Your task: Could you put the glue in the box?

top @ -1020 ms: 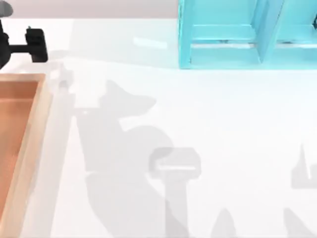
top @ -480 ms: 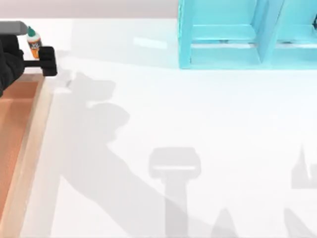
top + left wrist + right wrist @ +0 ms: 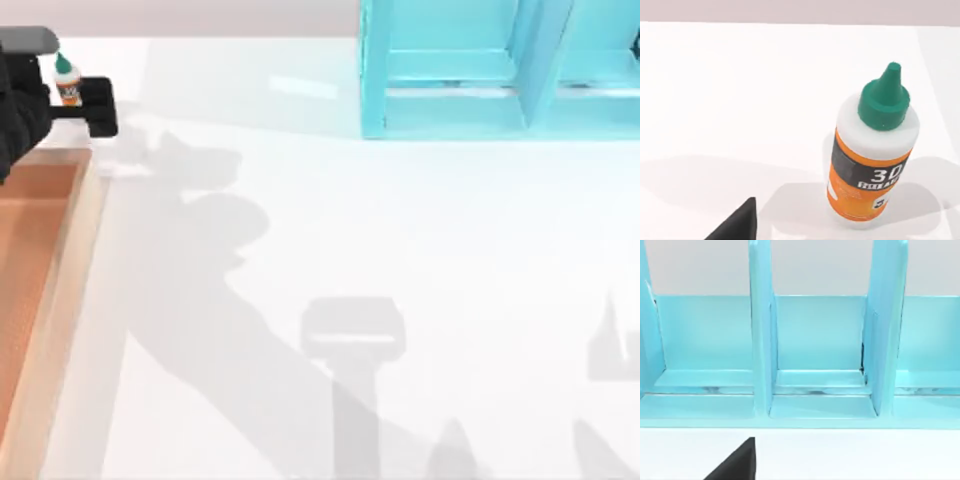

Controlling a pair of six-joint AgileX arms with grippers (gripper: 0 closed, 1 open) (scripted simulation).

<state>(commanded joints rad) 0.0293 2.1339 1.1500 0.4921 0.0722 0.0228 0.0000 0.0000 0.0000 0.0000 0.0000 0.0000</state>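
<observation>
left gripper (image 3: 62,82) – fingers straddle upright glue (image 3: 67,80), grip uncertain | glue at 12 o'clock of box (image 3: 75,260) | right arm parked.

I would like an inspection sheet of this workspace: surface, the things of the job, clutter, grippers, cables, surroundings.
Surface: white table, with shadows of the arms lying across it.
Job's things: glue stands upright on the table at the far left, beyond the box's far rim, not in the box; box lies at the left edge, nothing seen on the part of its floor in view.
Clutter: nothing seen.
Grippers: left gripper is at the glue, one finger to its right; no grip can be confirmed. Right gripper: one dark fingertip, facing the shelf.
Cables: nothing seen.
Surroundings: turquoise shelf unit at the far right.
</observation>
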